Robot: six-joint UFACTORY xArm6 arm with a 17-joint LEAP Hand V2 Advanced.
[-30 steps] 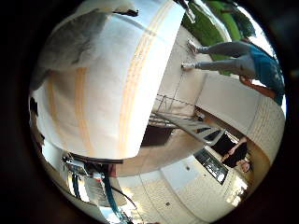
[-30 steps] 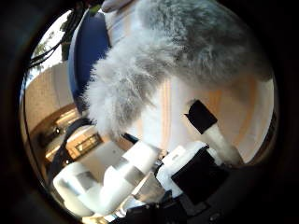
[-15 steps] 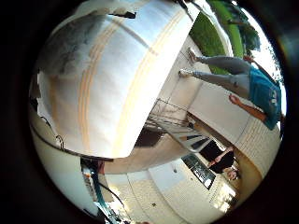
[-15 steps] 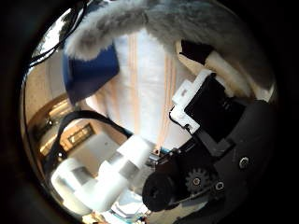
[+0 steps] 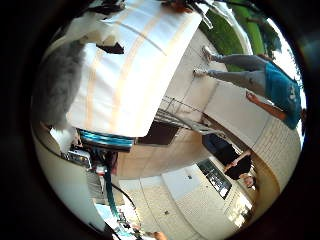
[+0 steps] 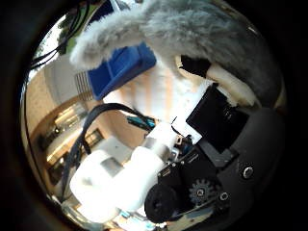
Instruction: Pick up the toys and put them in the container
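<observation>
The hand point(image 6: 211, 159) was up off the table, and its black and white fingers point(image 6: 216, 120) were curled in against a grey furry plush toy point(image 6: 202, 33), holding it right up against the palm. From the thumb side, that shaggy grey fur filled a broad sweep of the view, very close to the camera, with a cream and black finger of the hand curled against the fur. The little finger side caught the same grey fur point(image 5: 57, 85) hanging along the edge of the table.

Under the toy lay the table point(image 5: 135, 65), covered in a white cloth with pale orange stripes. The blue container point(image 6: 122, 67) sat on that cloth, just beyond the dangling fur, its open compartment showing; the toy was lifted near it, not inside it. Whether the fur touched the container's rim could not be told.

The white arm point(image 6: 120, 173) reached in behind the hand. Off past the table edge there was a paved floor point(image 5: 200, 85) and a metal rack point(image 5: 175, 115) standing beside the table.
</observation>
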